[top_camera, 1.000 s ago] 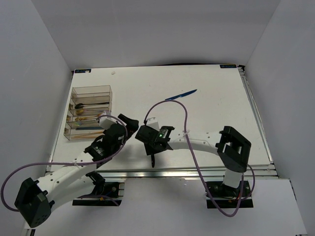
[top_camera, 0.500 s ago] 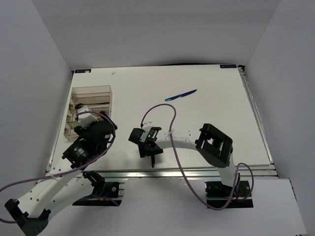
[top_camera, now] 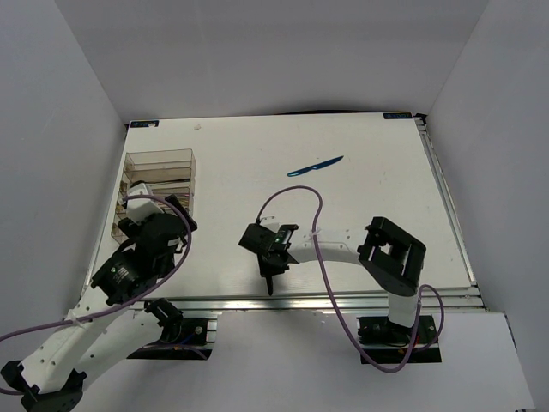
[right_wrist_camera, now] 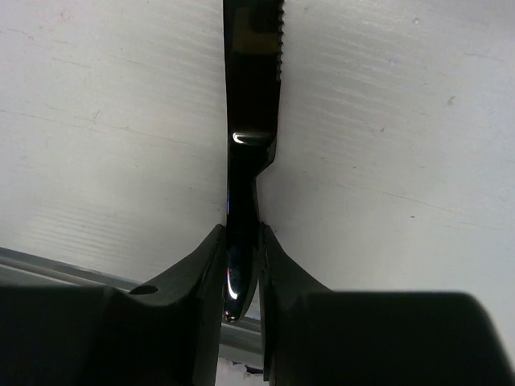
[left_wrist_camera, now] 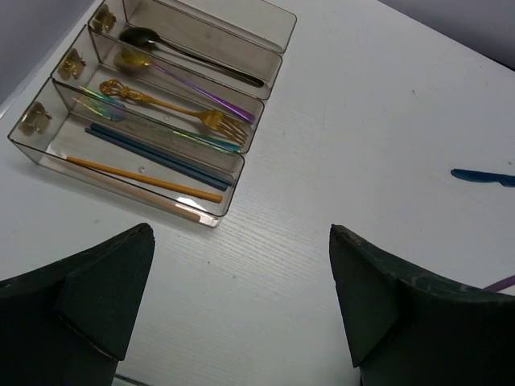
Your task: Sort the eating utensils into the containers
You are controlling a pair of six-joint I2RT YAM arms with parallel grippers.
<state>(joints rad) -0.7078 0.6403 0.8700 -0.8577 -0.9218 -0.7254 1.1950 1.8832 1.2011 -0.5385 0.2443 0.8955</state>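
A dark knife (right_wrist_camera: 251,121) with a serrated edge lies at the table's near edge, and my right gripper (right_wrist_camera: 240,233) is shut on its handle. From above, that right gripper (top_camera: 268,273) sits over the dark knife (top_camera: 269,285) by the front rail. A blue knife (top_camera: 316,166) lies alone further back. The clear compartmented containers (left_wrist_camera: 265,76) hold a dark spoon (left_wrist_camera: 189,55), a gold fork (left_wrist_camera: 161,103), an iridescent fork (left_wrist_camera: 165,130), blue sticks (left_wrist_camera: 153,154) and an orange stick (left_wrist_camera: 137,177). My left gripper (left_wrist_camera: 241,233) hangs open and empty near the containers (top_camera: 159,157).
The table's metal front rail (top_camera: 283,300) runs right below the right gripper. White walls close in the left, right and back. A purple cable (top_camera: 317,232) arcs over the right arm. The blue knife (left_wrist_camera: 483,178) shows at the right of the left wrist view.
My right gripper has closed on the dark knife's handle after standing wider. The left arm has drawn back toward the near left, away from the middle.
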